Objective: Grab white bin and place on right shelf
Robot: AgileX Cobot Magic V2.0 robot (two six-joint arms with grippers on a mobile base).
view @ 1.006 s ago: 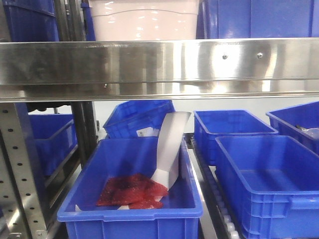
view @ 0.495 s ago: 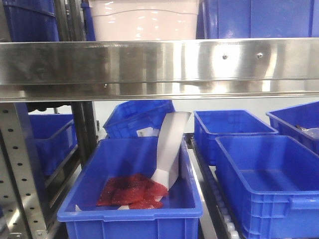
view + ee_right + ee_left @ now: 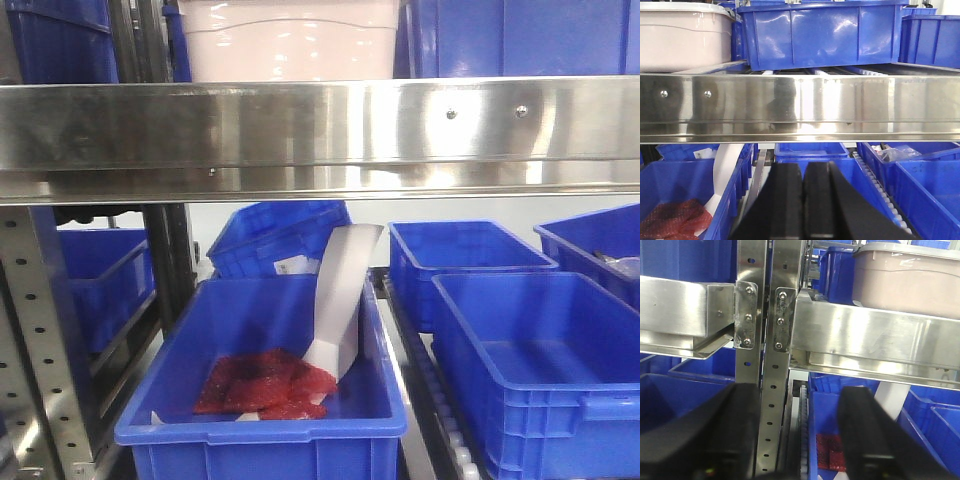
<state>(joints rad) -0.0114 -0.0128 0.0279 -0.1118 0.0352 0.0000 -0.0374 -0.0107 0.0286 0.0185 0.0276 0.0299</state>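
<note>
The white bin (image 3: 290,40) stands on the right shelf (image 3: 320,135), behind the shelf's broad shiny front rail, with a blue crate (image 3: 515,38) just beside it on the same level.

Left gripper (image 3: 800,440): its two dark fingers (image 3: 867,440) stand well apart, with nothing between them. A perforated steel upright (image 3: 776,365) runs up through the gap between the jaws in this view. The bin (image 3: 907,277) sits above and to the right of the jaws, resting on the steel rail (image 3: 870,340); the jaws are apart from it.

Right gripper (image 3: 802,200): its black fingers (image 3: 785,200) lie pressed together, holding nothing. The shelf rail (image 3: 800,107), bearing two screws (image 3: 685,93) near its left end, spans the view just above the jaws. The bin (image 3: 685,35) stands above and to the left of the jaws; a large blue crate (image 3: 822,32) stands directly above them on the same shelf.

Lower level, below the rail: an open blue crate (image 3: 265,390) holds a red mesh bag (image 3: 262,383) and a tall white paper strip (image 3: 342,295) leaning against its right wall. Further blue crates (image 3: 530,360) stand to its right, open.
</note>
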